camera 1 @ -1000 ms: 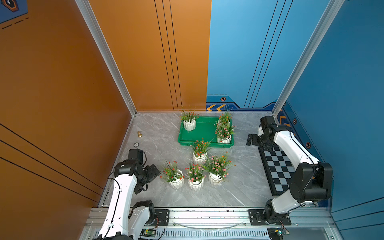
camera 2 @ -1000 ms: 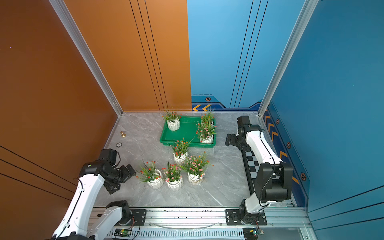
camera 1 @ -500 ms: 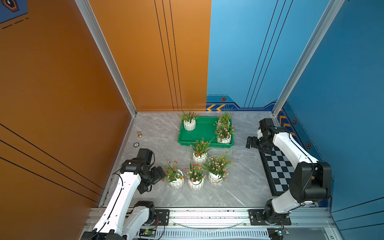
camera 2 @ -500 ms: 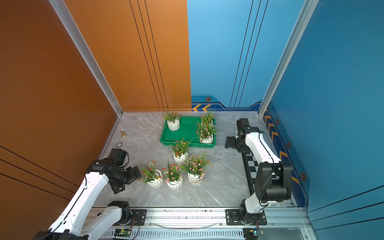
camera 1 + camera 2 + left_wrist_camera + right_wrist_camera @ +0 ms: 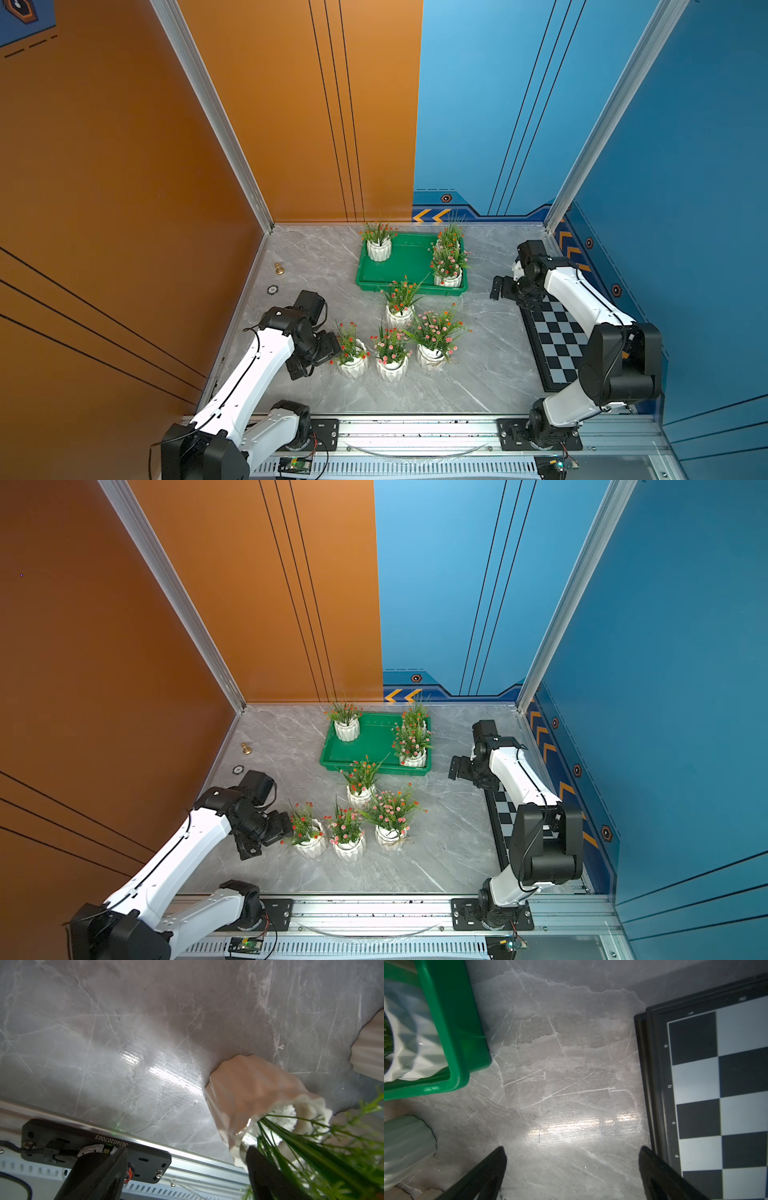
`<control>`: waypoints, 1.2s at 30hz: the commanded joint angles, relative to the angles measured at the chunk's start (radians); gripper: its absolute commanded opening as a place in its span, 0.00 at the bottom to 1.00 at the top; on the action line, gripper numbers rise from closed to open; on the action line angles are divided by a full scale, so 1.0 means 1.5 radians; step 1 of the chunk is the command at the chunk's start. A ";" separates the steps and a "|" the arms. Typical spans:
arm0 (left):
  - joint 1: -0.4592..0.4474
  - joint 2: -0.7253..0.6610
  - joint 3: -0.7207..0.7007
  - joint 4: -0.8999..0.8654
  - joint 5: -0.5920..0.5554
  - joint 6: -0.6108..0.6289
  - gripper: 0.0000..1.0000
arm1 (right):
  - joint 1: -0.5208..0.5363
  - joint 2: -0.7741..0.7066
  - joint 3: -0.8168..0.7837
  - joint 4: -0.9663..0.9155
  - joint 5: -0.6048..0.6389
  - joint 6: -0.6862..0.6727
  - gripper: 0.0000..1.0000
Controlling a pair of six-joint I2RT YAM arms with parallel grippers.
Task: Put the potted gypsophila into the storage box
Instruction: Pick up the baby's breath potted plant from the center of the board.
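The green storage box [image 5: 409, 266] lies at the back of the table with three potted gypsophila in it, one at its left end [image 5: 379, 249]. Several more stand in front of it. My left gripper [image 5: 328, 353] is open beside the leftmost front pot [image 5: 353, 368]. In the left wrist view one finger [image 5: 261, 1167] lies against that pot's [image 5: 249, 1095] rim among the leaves, and nothing is between the jaws [image 5: 187, 1149]. My right gripper [image 5: 498, 289] hangs open over bare table right of the box, with its jaws [image 5: 572, 1148] empty.
A black-and-grey checkered board [image 5: 557, 336] lies along the right wall under my right arm. A small brass knob [image 5: 279, 269] and a round disc [image 5: 272, 289] sit near the left wall. The box's corner [image 5: 452, 1022] is close to my right gripper.
My left arm has swung slightly right, up to the leftmost front pot, and its jaws have narrowed a little. The right arm has barely moved.
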 commanded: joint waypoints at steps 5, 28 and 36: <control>-0.042 0.024 0.012 0.026 -0.011 -0.033 0.81 | 0.007 -0.016 -0.018 0.018 -0.037 -0.016 1.00; -0.074 0.058 -0.010 0.088 -0.011 -0.055 0.49 | 0.033 -0.008 -0.028 0.028 -0.055 -0.023 1.00; -0.082 0.058 -0.017 0.096 -0.012 -0.061 0.37 | 0.034 -0.020 -0.039 0.039 -0.078 -0.033 1.00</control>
